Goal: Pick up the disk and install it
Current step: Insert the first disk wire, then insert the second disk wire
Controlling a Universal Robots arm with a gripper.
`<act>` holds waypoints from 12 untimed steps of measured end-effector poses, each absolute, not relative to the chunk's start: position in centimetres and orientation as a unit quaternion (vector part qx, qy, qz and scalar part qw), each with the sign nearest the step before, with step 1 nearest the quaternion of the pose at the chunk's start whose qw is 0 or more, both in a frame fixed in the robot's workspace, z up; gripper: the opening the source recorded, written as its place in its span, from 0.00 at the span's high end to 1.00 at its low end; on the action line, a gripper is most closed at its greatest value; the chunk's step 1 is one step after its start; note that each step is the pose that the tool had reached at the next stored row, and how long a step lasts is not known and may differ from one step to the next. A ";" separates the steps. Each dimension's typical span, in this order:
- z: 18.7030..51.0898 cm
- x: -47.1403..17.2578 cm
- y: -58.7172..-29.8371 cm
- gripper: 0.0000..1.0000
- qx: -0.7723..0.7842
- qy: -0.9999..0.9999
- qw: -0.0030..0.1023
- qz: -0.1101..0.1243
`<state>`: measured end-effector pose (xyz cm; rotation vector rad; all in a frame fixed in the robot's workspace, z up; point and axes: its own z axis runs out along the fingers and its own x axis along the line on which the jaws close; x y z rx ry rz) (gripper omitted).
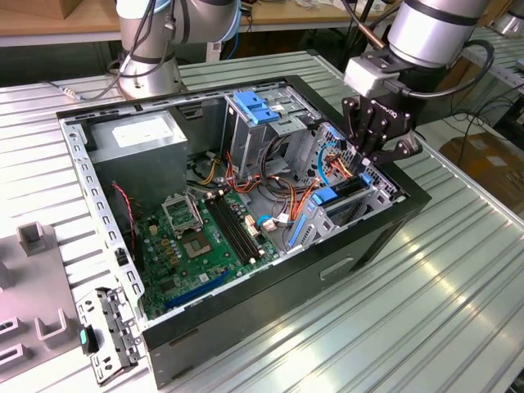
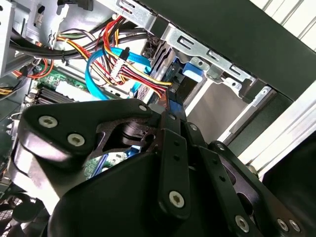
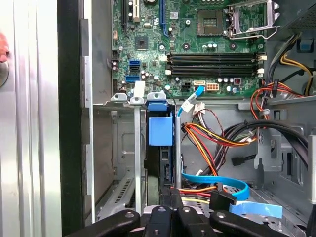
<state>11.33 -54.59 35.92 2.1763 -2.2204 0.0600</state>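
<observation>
Your gripper (image 1: 378, 152) hangs over the open computer case (image 1: 246, 323), at the corner of the case toward the exterior view's right, just above the drive cage (image 1: 360, 201). Its jaws are clenched: the black fingers lie close together in both wrist views.

The disk (image 3: 160, 163) stands on edge in a slot of that cage, directly under your gripper. In the first wrist view you see its dark narrow edge running down between two grey metal walls, with its blue plastic tab (image 3: 160, 129) at the far end. In the exterior view the same blue tab (image 1: 325, 196) shows at the cage's open side, just beside the gripper.

Next to the slot, a bundle of red, orange and yellow wires (image 3: 212, 140) and a flat blue cable (image 3: 217, 181) cross the case floor. Farther in lies the green circuit board (image 1: 192, 241), and a grey power supply box with a white sticker (image 1: 139, 135) sits in the far corner. The case rests on a ribbed metal table (image 1: 426, 303).
</observation>
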 end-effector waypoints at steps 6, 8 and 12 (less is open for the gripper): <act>36.2 11.3 -54.6 0.89 0.700 -0.714 0.016 0.019; 36.3 11.3 -54.6 0.89 0.700 -0.714 0.016 0.019; 36.5 11.2 -54.6 0.89 0.700 -0.714 0.016 0.019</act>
